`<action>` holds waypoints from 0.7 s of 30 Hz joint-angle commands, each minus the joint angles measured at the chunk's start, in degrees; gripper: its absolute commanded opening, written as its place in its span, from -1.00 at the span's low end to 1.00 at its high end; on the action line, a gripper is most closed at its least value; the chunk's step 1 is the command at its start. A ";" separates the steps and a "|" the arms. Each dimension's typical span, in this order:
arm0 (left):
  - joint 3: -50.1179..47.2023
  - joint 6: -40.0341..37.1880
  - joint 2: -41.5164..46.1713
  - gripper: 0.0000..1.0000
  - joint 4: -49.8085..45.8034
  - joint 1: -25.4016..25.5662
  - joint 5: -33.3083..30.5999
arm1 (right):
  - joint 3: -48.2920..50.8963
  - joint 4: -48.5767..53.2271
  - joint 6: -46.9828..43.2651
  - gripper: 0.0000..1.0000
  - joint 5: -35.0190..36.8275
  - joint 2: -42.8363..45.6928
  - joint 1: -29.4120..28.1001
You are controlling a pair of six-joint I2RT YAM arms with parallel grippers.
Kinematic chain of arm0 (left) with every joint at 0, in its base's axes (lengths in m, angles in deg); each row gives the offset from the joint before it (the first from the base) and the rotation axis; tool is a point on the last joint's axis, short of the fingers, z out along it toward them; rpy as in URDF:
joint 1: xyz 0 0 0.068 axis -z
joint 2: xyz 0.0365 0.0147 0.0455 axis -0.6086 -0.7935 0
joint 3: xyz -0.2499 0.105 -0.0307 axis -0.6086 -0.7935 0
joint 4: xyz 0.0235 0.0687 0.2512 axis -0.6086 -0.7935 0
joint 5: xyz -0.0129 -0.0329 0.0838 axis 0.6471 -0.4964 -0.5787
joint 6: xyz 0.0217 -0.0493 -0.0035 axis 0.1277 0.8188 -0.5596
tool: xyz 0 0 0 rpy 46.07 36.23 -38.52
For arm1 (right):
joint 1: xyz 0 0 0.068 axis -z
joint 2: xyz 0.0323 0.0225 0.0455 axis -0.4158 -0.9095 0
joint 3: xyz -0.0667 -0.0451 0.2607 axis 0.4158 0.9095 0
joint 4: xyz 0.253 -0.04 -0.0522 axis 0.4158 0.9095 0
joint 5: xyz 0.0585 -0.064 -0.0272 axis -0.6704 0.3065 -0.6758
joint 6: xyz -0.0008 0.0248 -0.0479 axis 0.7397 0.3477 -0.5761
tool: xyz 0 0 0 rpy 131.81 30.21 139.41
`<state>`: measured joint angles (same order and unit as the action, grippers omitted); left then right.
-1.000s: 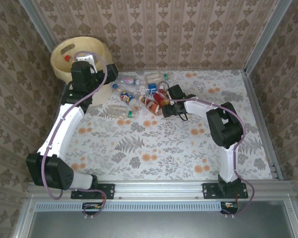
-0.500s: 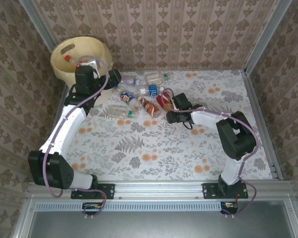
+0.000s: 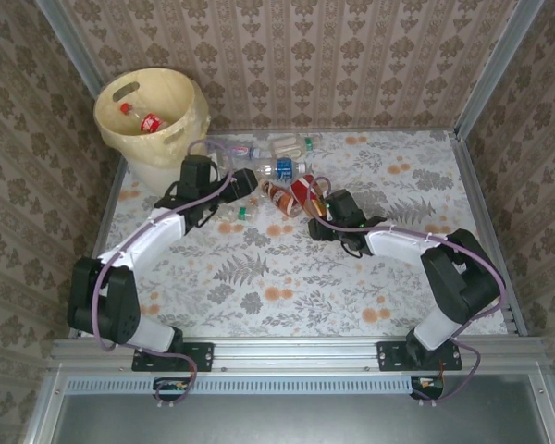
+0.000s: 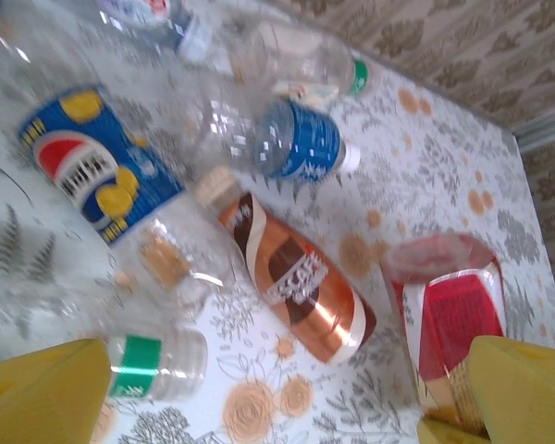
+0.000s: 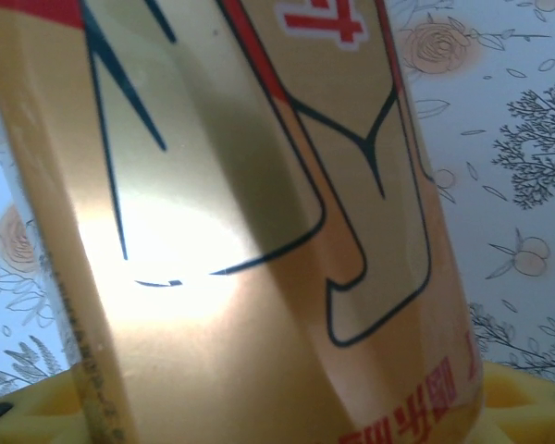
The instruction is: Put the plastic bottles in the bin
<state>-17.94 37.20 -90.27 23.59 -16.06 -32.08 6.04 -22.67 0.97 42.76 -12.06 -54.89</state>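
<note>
Bottle, crushed clear plastic with red-and-gold label (image 5: 222,240), is clamped in your right gripper (image 3: 316,203) jaws. Left gripper (image 4: 277,393) jaws are wide; a copper-labelled bottle (image 4: 301,291) and a green-capped bottle (image 4: 153,363) lie between them. Round cream-yellow plastic bin (image 3: 153,157) sits well behind those jaws, with a red-labelled bottle (image 3: 148,120) inside.

Between the yellow pads (image 5: 527,412) of the right gripper (image 5: 277,416), the crushed plastic bottle with a red and gold label (image 5: 259,231) runs off the top and bottom edges, so neither cap nor base can be told. The pads themselves are cropped slivers. The left gripper (image 4: 277,412) has both yellow fingers (image 4: 37,393) cut by the bottom corners. One finger hides part of a clear green-banded bottle (image 4: 157,361); the other hides the red bottle's lower end. Ahead, the blue-labelled clear bottle (image 4: 92,176) is blurred, and a clear bottle (image 4: 166,14) beyond is cut by the top edge.
</note>
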 commanded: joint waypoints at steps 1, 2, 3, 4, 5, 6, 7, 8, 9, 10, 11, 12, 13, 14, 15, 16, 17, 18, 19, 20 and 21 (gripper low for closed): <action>-2.11 3.88 -0.75 1.00 6.23 0.87 4.47 | 0.96 -5.30 3.52 0.09 -2.22 1.18 -1.09; -2.75 4.25 -0.86 1.00 7.34 1.04 5.18 | 1.04 -6.22 4.02 0.09 -2.69 0.96 -1.27; -3.37 4.74 -1.12 1.00 8.51 1.15 5.93 | 1.05 -7.34 4.58 0.09 -3.31 0.73 -1.44; -3.84 5.02 -1.37 1.00 9.60 1.38 6.65 | 1.09 -8.33 5.11 0.09 -3.97 0.49 -1.62; -4.12 5.24 -1.56 1.00 10.33 1.51 7.12 | 0.97 -9.19 5.65 0.09 -4.57 0.31 -1.73; -4.44 5.49 -1.91 1.00 11.35 1.60 7.95 | 0.96 -10.24 6.24 0.08 -5.37 0.12 -1.82; -4.89 5.98 -2.40 1.00 12.96 1.59 9.10 | 0.97 -11.13 6.83 0.08 -6.04 -0.05 -1.92; -5.32 6.46 -2.87 1.00 14.90 1.55 10.66 | 1.10 -12.18 7.46 0.08 -6.63 -0.23 -2.00; -5.61 6.80 -3.35 1.00 16.34 1.52 12.01 | 1.07 -13.00 8.00 0.08 -7.11 -0.31 -2.02; -6.09 7.54 -3.85 1.00 18.73 1.55 13.46 | 1.14 -13.87 8.49 0.08 -7.82 -0.41 -2.02; -6.77 8.46 -4.36 1.00 22.15 1.60 15.13 | 1.23 -14.58 8.88 0.08 -8.68 -0.50 -2.10; -7.38 9.24 -4.69 1.00 25.18 1.59 16.51 | 1.22 -15.24 9.23 0.07 -9.34 -0.59 -2.11; -7.59 9.97 -5.30 1.00 28.04 1.60 18.32 | 1.22 -15.80 9.56 0.08 -10.36 -0.67 -2.19; -7.37 10.19 -5.98 1.00 29.97 1.68 19.96 | 1.30 -16.65 9.72 0.08 -11.55 -0.76 -2.26; -6.68 10.19 -6.81 1.00 30.58 1.76 21.36 | 1.39 -17.45 9.93 0.07 -12.60 -0.83 -2.37; -5.89 10.15 -7.76 1.00 30.80 1.92 23.30 | 1.48 -18.53 10.00 0.08 -14.12 -0.90 -2.45; -5.42 10.43 -8.60 1.00 31.55 2.08 24.51 | 1.56 -19.55 10.23 0.07 -15.90 -0.96 -2.53; -5.39 10.95 -9.25 1.00 32.97 2.21 25.11 | 1.64 -20.57 10.57 0.08 -17.25 -0.99 -2.54; -5.63 11.75 -9.93 1.00 35.12 2.29 25.32 | 1.76 -21.68 10.95 0.08 -18.79 -0.95 -2.63; -5.94 12.56 -10.42 1.00 37.07 2.29 25.37 | 1.76 -22.53 11.34 0.08 -20.66 -0.94 -2.68; -6.12 13.01 -10.83 1.00 38.68 2.22 25.31 | 1.80 -23.15 11.66 0.07 -21.93 -0.87 -2.72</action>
<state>-24.65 47.47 -100.08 53.75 -14.14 -10.79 7.14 -40.49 10.74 27.68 -12.54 -57.10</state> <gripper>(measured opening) 0.999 0.594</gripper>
